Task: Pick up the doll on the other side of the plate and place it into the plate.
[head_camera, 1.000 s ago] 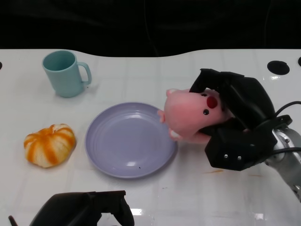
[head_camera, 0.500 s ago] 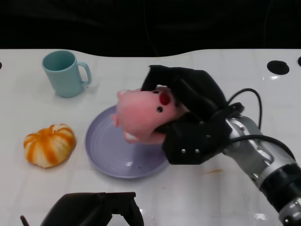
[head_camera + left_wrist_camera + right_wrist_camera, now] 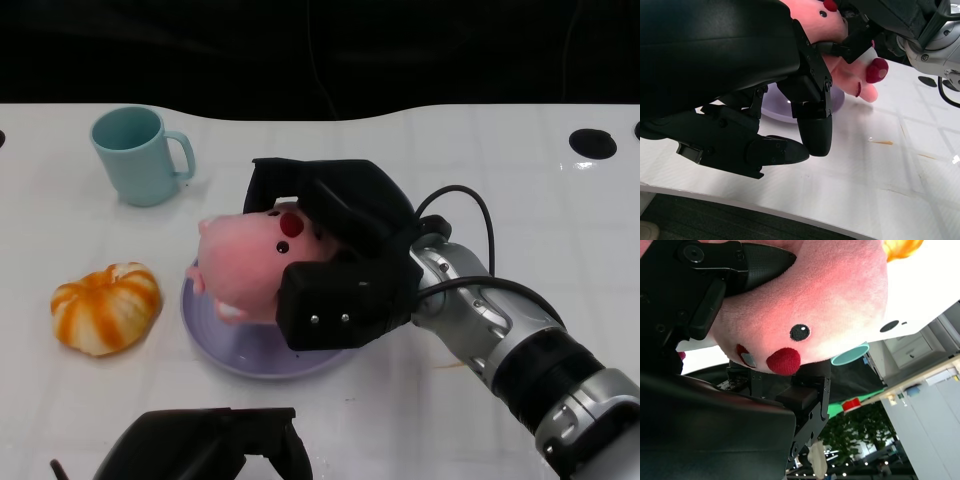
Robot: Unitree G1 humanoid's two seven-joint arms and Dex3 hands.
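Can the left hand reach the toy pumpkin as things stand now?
Probably yes: the left hand is shut, but only bare table lies between it and the pumpkin. The right hand is busy elsewhere.

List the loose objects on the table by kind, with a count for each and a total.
Pink doll: 1
Purple plate: 1
Teal mug: 1
Orange pumpkin: 1
Total: 4

Teal mug (image 3: pixel 140 155) upright; orange pumpkin (image 3: pixel 105 307) nearer, apart.
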